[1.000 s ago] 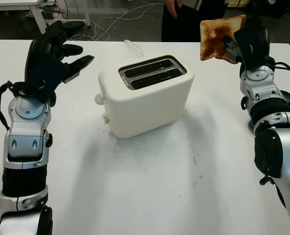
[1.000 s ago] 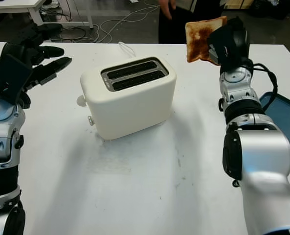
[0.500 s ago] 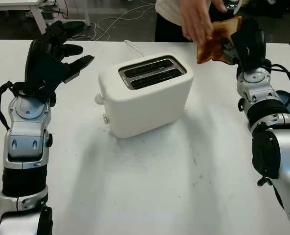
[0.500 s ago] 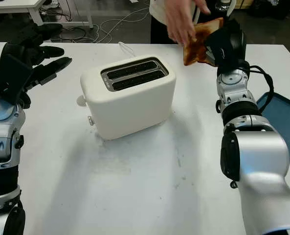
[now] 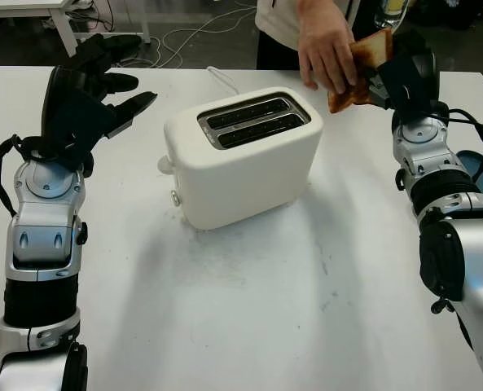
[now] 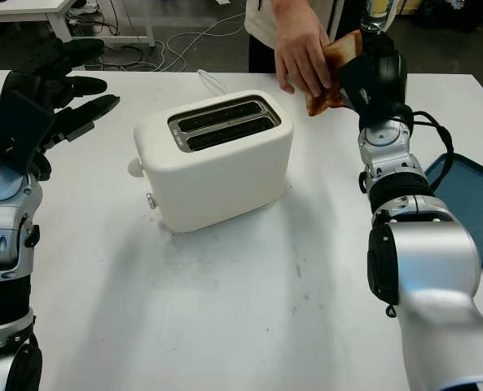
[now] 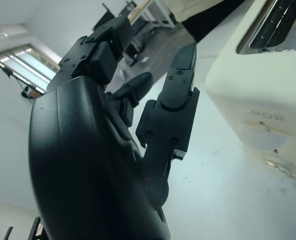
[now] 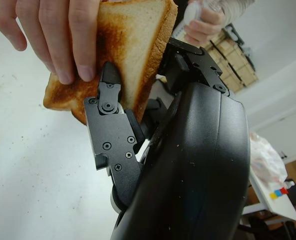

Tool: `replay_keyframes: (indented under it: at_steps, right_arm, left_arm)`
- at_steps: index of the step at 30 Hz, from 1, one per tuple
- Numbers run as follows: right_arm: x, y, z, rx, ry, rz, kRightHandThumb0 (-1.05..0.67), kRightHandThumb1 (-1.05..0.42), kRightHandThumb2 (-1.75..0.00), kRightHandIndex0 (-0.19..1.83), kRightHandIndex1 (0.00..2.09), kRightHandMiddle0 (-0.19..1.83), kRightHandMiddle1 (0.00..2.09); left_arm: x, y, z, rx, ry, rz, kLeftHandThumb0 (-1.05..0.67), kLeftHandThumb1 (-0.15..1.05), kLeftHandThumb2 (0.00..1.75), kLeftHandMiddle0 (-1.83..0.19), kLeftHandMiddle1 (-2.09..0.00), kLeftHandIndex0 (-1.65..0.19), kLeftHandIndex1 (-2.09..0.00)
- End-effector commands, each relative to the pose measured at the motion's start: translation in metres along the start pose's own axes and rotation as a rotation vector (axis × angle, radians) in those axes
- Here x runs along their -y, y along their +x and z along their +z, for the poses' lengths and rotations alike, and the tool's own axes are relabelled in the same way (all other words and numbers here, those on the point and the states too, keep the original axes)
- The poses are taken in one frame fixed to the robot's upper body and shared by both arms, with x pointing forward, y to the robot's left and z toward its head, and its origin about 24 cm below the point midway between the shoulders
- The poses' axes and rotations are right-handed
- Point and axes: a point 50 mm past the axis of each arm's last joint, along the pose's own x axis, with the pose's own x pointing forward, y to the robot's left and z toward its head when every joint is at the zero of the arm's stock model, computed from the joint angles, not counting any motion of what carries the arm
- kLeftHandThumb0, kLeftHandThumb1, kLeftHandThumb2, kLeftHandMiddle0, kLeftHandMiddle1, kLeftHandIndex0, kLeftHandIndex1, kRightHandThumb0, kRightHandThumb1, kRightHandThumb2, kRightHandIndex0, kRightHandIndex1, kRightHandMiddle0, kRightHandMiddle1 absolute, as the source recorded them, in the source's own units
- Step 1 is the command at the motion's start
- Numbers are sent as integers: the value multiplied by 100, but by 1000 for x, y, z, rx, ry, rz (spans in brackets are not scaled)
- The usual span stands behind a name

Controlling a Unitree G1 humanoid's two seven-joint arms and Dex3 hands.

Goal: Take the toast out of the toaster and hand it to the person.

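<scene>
Head camera: the right hand [image 5: 400, 69] is raised at the far right of the white tabletop [image 5: 249, 309], its forearm reaching forward, nearly level, and it is gripping a slice of toast [image 5: 370, 55] at the slice's right edge. A person's hand [image 5: 327, 53] is reaching in from the far side of the tabletop and is closing its fingers over the same slice, covering its left portion. The cream toaster [image 5: 241, 155] is sitting mid-tabletop, left of the toast and apart from it, with both slots showing dark. The left hand [image 5: 86, 90] is raised over the left side of the tabletop, open, holding nothing, its fingers pointing toward the toaster without touching it. A blue tray [image 6: 473, 204] is lying at the tabletop's right edge behind the right arm. Left wrist camera: the left hand's black fingers [image 7: 172, 100] are hanging above the tabletop just beside the toaster's end wall [image 7: 262, 90], clear of it. Right wrist camera: a black finger [image 8: 110, 130] is pressing against the browned face of the toast [image 8: 138, 45], while the person's fingertips [image 8: 63, 45] are pinching the slice just beside that finger.
</scene>
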Motion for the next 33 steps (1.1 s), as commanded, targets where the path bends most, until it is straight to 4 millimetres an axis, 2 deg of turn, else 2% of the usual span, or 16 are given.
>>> replay_keyframes:
  at_steps: [1, 4, 7, 10, 15, 18, 19, 20, 21, 22, 23, 24, 27, 28, 33]
  right_arm:
    - [1, 0, -3, -18, 18, -3, -9, -92, -43, 67, 175, 22, 159]
    - [1, -1, -3, -14, 20, -6, -9, -92, -44, 73, 175, 26, 172]
    - [1, 0, -3, -19, 20, -2, -11, -92, -43, 69, 175, 30, 157]
    - [1, 0, -3, -43, 12, -4, -15, -92, -44, 70, 175, 25, 172]
    - [1, 0, -4, -36, -18, 4, -10, -92, -44, 75, 175, 34, 174]
    - [1, 0, -4, -34, 5, 9, -13, -92, -40, 73, 175, 31, 175]
    - [1, 0, -4, -37, -7, 19, -17, -92, -36, 75, 175, 36, 175]
    - [0, 1, -3, -42, -25, 44, -26, -92, -34, 66, 168, 40, 157]
    - [0, 2, -2, -46, -42, 67, -43, -92, -34, 51, 123, 42, 103]
    - [0, 2, -1, -42, -63, 103, -50, -92, -36, 50, 91, 48, 66]
    - [0, 3, 0, -36, -83, 132, -56, -92, -40, 44, 64, 43, 33]
    - [1, 3, 1, -23, -108, 153, -58, -92, -44, 40, 51, 39, 19]
    - [3, 2, 3, 37, -124, 167, -62, -92, -53, 30, 23, 36, 3]
    - [3, 1, 3, 49, -117, 166, -62, -92, -54, 30, 18, 40, 4]
    - [6, 1, 0, 25, -112, 170, -56, -92, -63, 22, 5, 26, 0]
  left_arm:
    - [0, 0, 0, 9, 11, 3, -28, 92, 0, -29, -90, -42, -42]
    - [0, 0, 1, 10, 15, 5, -29, 91, 0, -29, -90, -42, -42]
    - [0, 0, 1, 10, 11, 4, -28, 92, 0, -30, -91, -42, -42]
    - [0, 0, 0, 9, 13, 4, -28, 92, 0, -29, -91, -42, -42]
    - [0, 0, 1, 5, 9, 5, -28, 91, 0, -29, -91, -41, -42]
    - [0, -1, 0, 4, 8, 4, -28, 91, 0, -29, -91, -41, -42]
    - [-1, -1, 0, 5, 10, 3, -28, 91, 0, -29, -90, -41, -42]
    - [-1, -1, 0, 7, 13, 3, -28, 92, 0, -29, -90, -41, -42]
    - [-1, -1, 0, 8, 15, 3, -28, 92, 0, -29, -90, -41, -42]
    - [-1, -1, 0, 6, 14, 5, -28, 92, 0, -29, -90, -41, -42]
    - [-1, -1, 0, 5, 14, 5, -29, 91, 0, -29, -90, -41, -42]
    - [-1, -1, 0, 5, 15, 5, -29, 91, 0, -30, -90, -42, -42]
    - [-1, -1, -1, 6, 14, 6, -30, 91, 0, -30, -90, -42, -42]
    - [-1, -1, -1, 5, 15, 6, -30, 91, 0, -30, -90, -42, -42]
    - [-2, -2, -2, 5, 8, 7, -30, 91, 0, -30, -90, -41, -42]
